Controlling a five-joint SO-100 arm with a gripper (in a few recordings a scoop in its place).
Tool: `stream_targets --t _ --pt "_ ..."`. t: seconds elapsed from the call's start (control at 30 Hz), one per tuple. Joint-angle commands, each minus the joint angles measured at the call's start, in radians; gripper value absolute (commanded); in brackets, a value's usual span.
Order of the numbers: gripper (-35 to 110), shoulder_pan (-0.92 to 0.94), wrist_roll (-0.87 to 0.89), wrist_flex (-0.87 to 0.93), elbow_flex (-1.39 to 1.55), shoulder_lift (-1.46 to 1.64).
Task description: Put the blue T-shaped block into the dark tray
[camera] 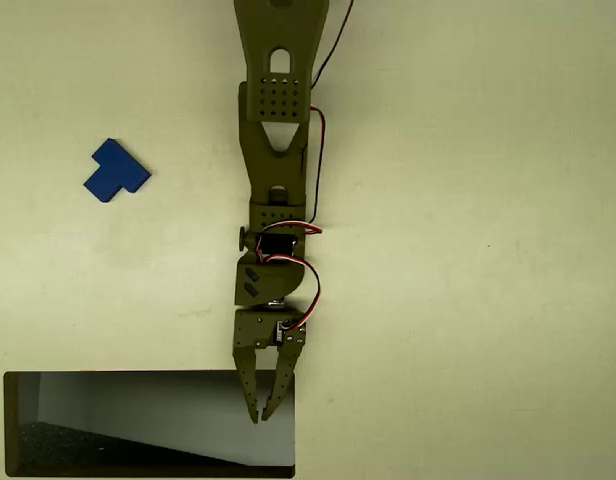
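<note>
Blue T-shaped block [116,171]: flat on the pale table [468,300], rotated at an angle. Well apart from the dark tray [10,425], up-picture from the tray's left part in the overhead view. Nothing touching it.
Dark tray: at the bottom edge of the overhead view, left of centre. Thin black rim, pale grey slanted area inside, black speckled floor along its lower part. No block in it.
Pincer [264,413]: points down-picture, tips over the tray's upper right corner area, just inside the rim line as seen from above. Whether the tips touch the tray cannot be told from this angle.
Pincer opening: fingers [250,385] slightly apart, narrow V that nearly closes at the tips. Holds nothing.
Arm [278,120]: olive green, runs straight down from the top edge toward the tray, red and black wires along its right side.
Block vs pincer: block lies well left and up-picture of the pincer, no contact.
</note>
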Motion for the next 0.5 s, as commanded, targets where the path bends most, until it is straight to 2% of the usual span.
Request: stream_targets --t 0.0,0.17,0.2,0.33,0.47 --pt "0 -0.014 0.0 -0.028 0.002 0.0" --pt "0 -0.021 0.063 -0.094 -0.02 0.0" --pt "0 -0.02 0.089 -0.063 -0.075 -0.002" --pt "0 0.003 0.178 0.479 -0.5 0.0" --pt "0 0.011 0.227 0.581 -0.508 0.153"
